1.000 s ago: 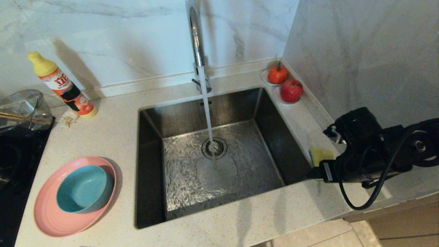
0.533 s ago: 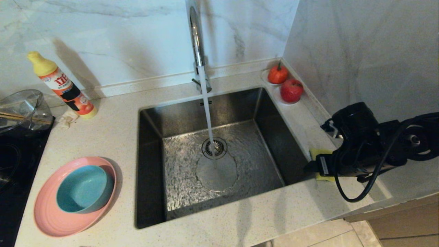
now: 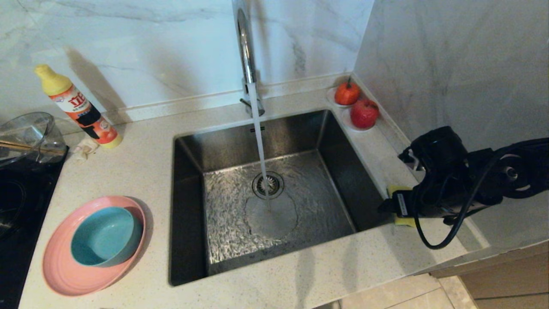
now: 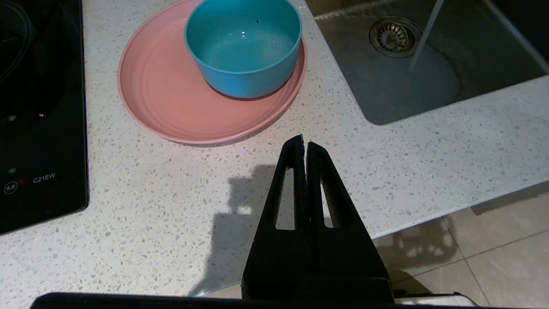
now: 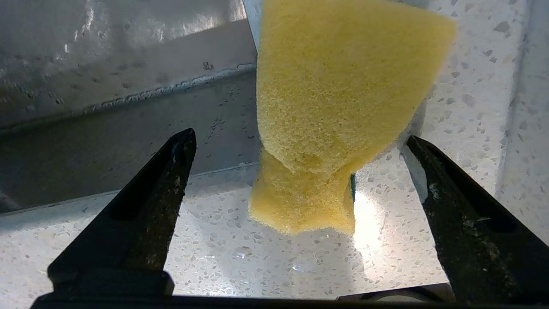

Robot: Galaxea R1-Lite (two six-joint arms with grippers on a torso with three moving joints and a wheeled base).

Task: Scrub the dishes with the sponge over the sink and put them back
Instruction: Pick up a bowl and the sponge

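The yellow sponge (image 5: 339,94) lies on the counter at the sink's right rim, a thin green layer showing at its edge. My right gripper (image 5: 300,136) is open, one finger on each side of the sponge's near end, neither touching it. In the head view that gripper (image 3: 392,205) covers most of the sponge (image 3: 395,189). The teal bowl (image 3: 105,236) sits in the pink plate (image 3: 60,266) on the counter left of the sink (image 3: 188,206). My left gripper (image 4: 303,143) is shut and empty above the counter's front edge, just short of the plate (image 4: 171,103) and bowl (image 4: 244,43).
Water runs from the chrome tap (image 3: 245,51) onto the sink floor beside the drain strainer (image 3: 268,184). A detergent bottle (image 3: 79,109) and a glass bowl (image 3: 28,137) stand at the back left, two red fruits (image 3: 356,105) at the back right. A black hob (image 4: 38,107) borders the plate.
My right gripper has shifted slightly over the sponge, which is now mostly hidden under it in the head view. The dishes have not moved.
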